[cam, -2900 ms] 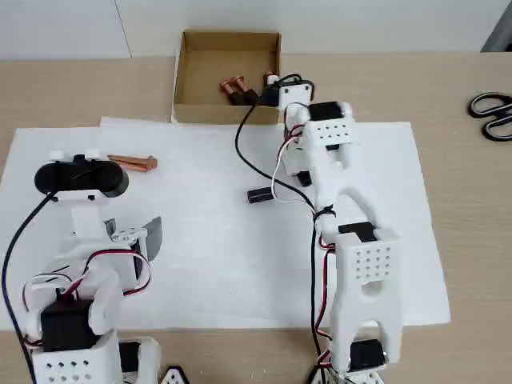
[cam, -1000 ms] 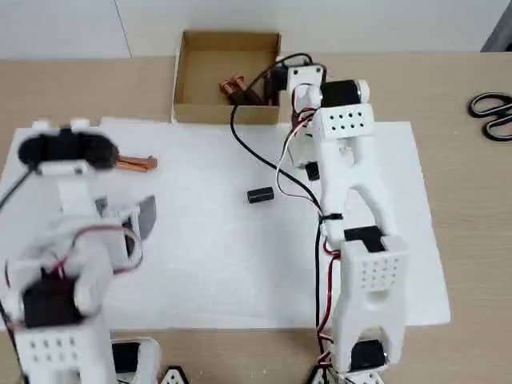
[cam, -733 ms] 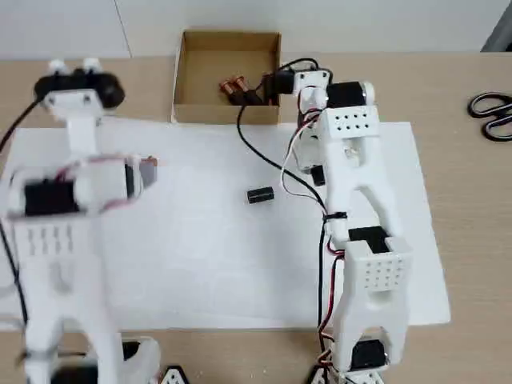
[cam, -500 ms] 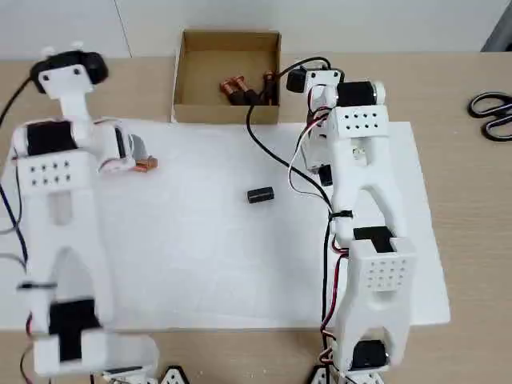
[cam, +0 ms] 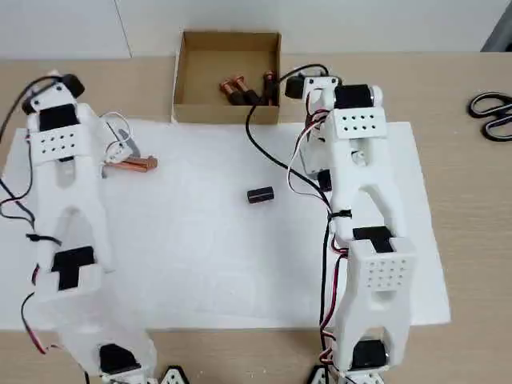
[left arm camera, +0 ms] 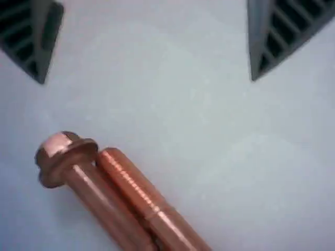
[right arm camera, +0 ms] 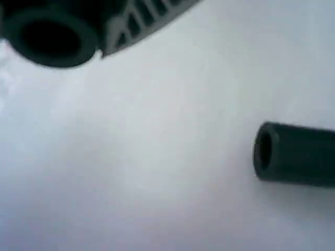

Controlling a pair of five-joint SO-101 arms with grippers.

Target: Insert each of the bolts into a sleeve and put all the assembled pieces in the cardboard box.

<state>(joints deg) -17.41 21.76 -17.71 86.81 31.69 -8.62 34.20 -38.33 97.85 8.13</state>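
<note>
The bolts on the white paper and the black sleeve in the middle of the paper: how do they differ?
The bolts are copper-coloured; the sleeve is black. The bolts are long, and one shows a flanged head; the sleeve is a short tube. The two bolts lie side by side; the sleeve lies alone. Both rest flat on the paper, outside the cardboard box.

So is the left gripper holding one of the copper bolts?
No, the left gripper is open above the white paper, and the two copper bolts lie there side by side, untouched by it.
</note>
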